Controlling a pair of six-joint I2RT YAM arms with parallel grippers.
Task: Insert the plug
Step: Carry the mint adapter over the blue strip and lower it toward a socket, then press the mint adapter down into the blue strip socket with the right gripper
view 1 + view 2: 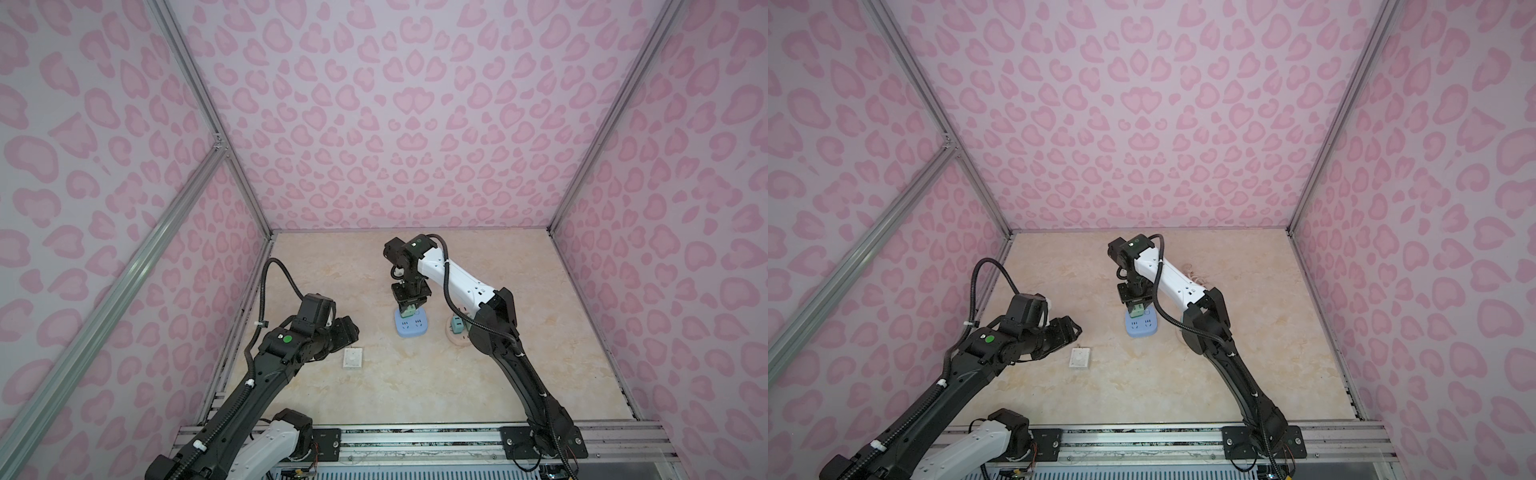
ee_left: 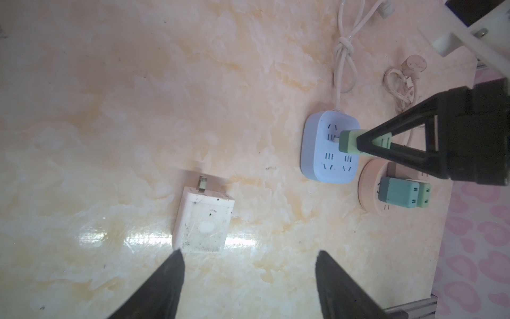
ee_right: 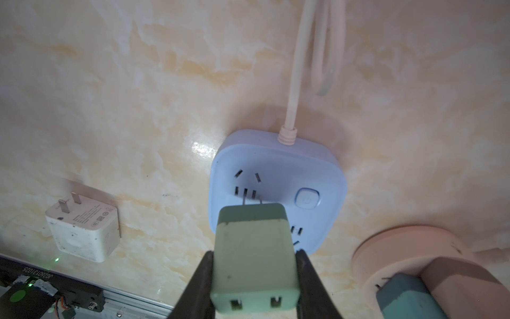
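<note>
The right fingers (image 3: 197, 287) clamp the pale green plug (image 3: 254, 248) by its two sides, prongs down, over the blue socket block (image 3: 317, 165) near the middle of the surface (image 1: 415, 386). The two prongs reach the block's face at a slot pair (whether they sit in the slots at all, I cannot tell). The plug's body stands clear of the block. The left fingers (image 2: 165, 284) are spread wide with nothing between them, above a white charger (image 2: 204, 218) lying at 8 o'clock from the block. A pink round socket (image 2: 368, 179), carrying a teal plug (image 2: 397, 192), sits at 3 o'clock, just beside the block.
</note>
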